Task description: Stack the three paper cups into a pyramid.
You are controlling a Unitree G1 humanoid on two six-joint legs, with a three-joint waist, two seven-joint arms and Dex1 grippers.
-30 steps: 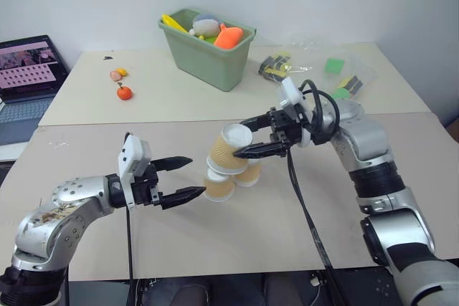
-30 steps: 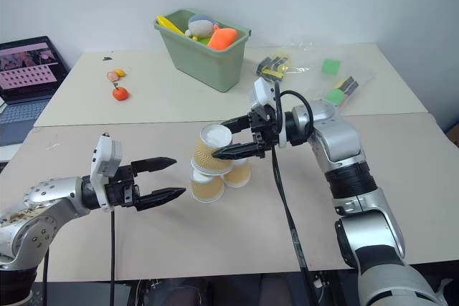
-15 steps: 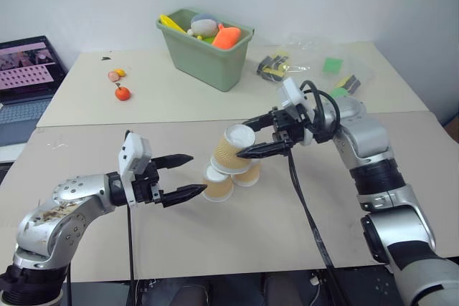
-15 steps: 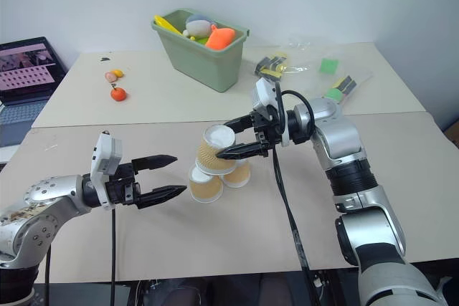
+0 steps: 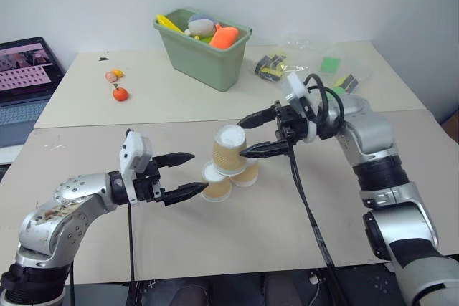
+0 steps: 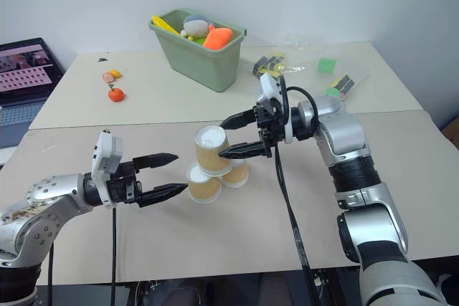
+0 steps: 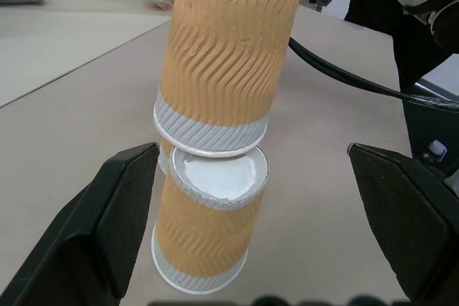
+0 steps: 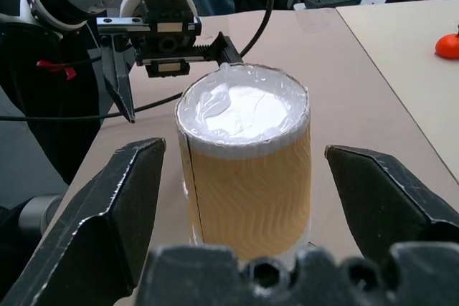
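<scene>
Released since the earlier frame: the top cup point(image 5: 229, 149), formerly pinched by the right hand point(image 5: 257, 134), whose two black fingers now stand apart on either side of it without touching.

Item 1, the pyramid point(image 6: 211, 163): three tan-orange paper cups, all inverted with white bases up, at the centre of the frame on the near desk point(image 5: 237, 241). Two base cups sit side by side, the left base cup point(image 5: 216, 183) and the right base cup point(image 5: 246, 173); the top cup rests across them.

Item 2, right hand: right of centre, fingers spread wide around the top cup, holding nothing.

Item 3, left hand point(image 5: 181, 174): left of centre, fingers fully apart, empty, tips pointing at the left base cup and just beside it.

Item 4, green bin point(image 5: 202, 49): upper centre, on the far desk, holding toy items.

Item 5, small orange fruit point(image 5: 120, 93): upper left.

Item 6, laptop point(image 5: 23, 85): left edge, screen lit.
</scene>
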